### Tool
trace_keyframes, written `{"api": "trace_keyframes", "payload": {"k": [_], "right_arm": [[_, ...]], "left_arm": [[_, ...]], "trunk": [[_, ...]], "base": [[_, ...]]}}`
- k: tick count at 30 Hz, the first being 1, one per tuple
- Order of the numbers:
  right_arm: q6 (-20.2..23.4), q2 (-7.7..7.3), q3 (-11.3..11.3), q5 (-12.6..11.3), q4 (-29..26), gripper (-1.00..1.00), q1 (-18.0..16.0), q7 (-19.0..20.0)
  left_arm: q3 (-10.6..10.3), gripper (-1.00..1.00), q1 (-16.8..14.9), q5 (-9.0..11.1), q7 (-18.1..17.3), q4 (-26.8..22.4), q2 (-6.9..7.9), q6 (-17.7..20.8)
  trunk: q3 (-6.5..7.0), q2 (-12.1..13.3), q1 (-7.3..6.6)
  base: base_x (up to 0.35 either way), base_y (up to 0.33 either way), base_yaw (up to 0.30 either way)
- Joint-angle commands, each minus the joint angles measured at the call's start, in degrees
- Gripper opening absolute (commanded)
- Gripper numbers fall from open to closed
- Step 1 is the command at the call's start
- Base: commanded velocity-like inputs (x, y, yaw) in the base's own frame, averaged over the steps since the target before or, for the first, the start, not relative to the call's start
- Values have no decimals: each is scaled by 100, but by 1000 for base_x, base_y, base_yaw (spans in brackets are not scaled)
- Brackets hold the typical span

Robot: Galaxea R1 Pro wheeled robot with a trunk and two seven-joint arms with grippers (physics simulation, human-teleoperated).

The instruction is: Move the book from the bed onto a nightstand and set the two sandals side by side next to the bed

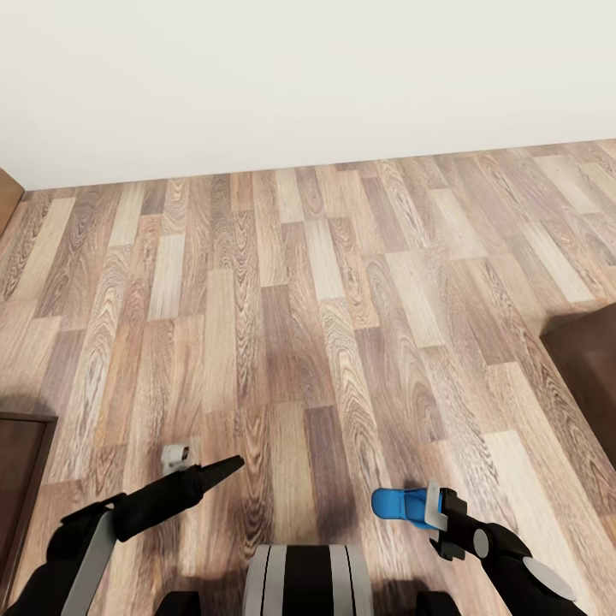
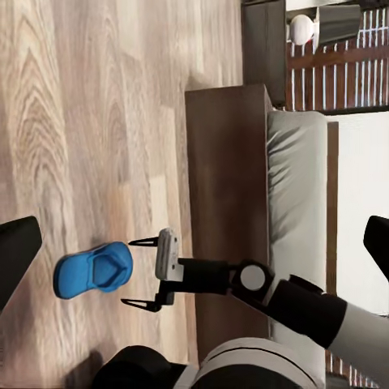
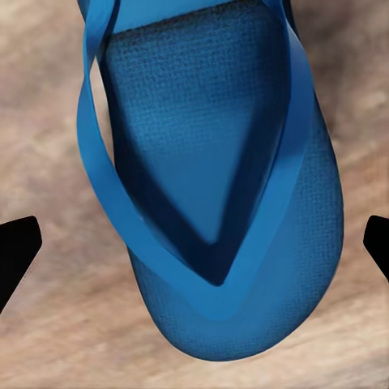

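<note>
1. Floor: brown wood-plank floor (image 1: 291, 308), broad and bare across the head view up to a plain off-white wall (image 1: 257, 77); wide open room ahead of both arms.
2. Edges: a dark brown wooden piece (image 1: 21, 479) cuts in at the head view's left edge, another dark brown corner (image 1: 590, 368) at its right edge.
3. Bed: in the left wrist view, a low bed with off-white mattress (image 2: 298, 194) and dark brown wooden frame (image 2: 227, 178); bare floor runs alongside the frame.
4. Nightstand: small dark wooden bedside table (image 2: 263, 40) just beyond the bed's end, beside a lamp with a dark tapered shade (image 2: 336, 23).
5. Sandal: one bright blue flat flip-flop (image 1: 398, 503) lying on the floor, straps up, near the bed frame and apart from it; seen too in the left wrist view (image 2: 93, 270) and close up in the right wrist view (image 3: 219, 186).
6. Right gripper (image 2: 143, 273): fingers spread wide, the sandal just in front of their tips and not between them; no contact visible. One dark fingertip (image 3: 18, 247) stands to either side of the sandal, clear of it.
7. Left gripper (image 1: 224, 468): black, low over bare floor, holding nothing; its fingers stand well apart in the left wrist view.
8. Small white-and-grey part mounted on the left gripper; too small to identify.
</note>
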Motion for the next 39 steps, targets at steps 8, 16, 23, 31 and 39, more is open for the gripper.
{"api": "trace_keyframes", "payload": {"k": [8, 16, 23, 31, 39], "right_arm": [[-19, -3, 3, 59, -7, 100, 0, 13], [-19, -3, 2, 59, -7, 100, -2, 13], [-19, -3, 2, 59, -7, 100, -1, 13], [-19, -3, 2, 59, -9, 100, 0, 13], [-19, -3, 2, 59, -14, 100, 0, 16]], "left_arm": [[5, 100, -1, 18, 0, 135, 2, 11], [2, 100, -1, 20, 16, 178, -6, 9], [17, 100, -1, 18, 19, 367, -5, 2], [18, 100, -1, 18, 19, 391, -7, 1], [18, 100, -1, 18, 21, 390, -7, 1]], "trunk": [[-114, -8, 12], [-114, -8, 12], [-114, -8, 12], [-114, -8, 12], [-114, -8, 12]], "base": [[0, 0, 0], [0, 0, 0], [11, -29, 0], [25, -70, 0], [1, -2, 0]]}}
